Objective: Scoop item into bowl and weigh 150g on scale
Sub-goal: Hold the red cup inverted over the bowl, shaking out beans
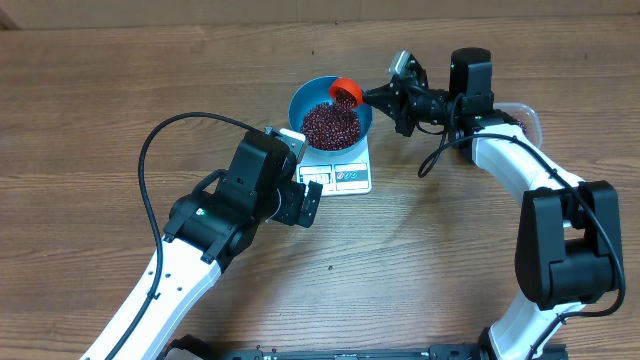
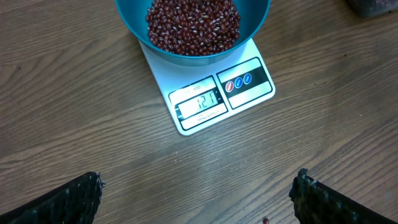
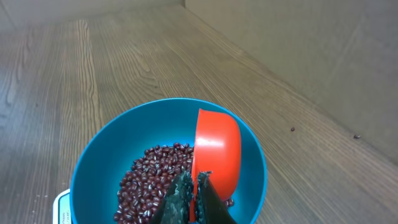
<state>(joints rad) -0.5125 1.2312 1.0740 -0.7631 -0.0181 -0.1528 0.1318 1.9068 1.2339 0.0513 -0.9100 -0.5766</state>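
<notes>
The blue bowl [image 1: 300, 100] stands on the white scale [image 1: 350, 177] and holds a heap of dark red-brown beans [image 1: 330, 125]. In the left wrist view the scale's display [image 2: 199, 102] reads 121 below the bowl [image 2: 134, 25]. My right gripper [image 1: 385, 97] is shut on the handle of an orange scoop [image 1: 346, 92], which is tipped on its side over the bowl's far right rim. In the right wrist view the scoop [image 3: 217, 149] hangs above the beans [image 3: 149, 177]. My left gripper [image 1: 305, 200] hovers open at the scale's front left, with nothing between its fingers.
A clear plastic tub [image 1: 528, 118] sits behind the right arm at the back right. One stray bean [image 1: 330, 266] lies on the wooden table in front of the scale. A cardboard wall runs along the table's far edge.
</notes>
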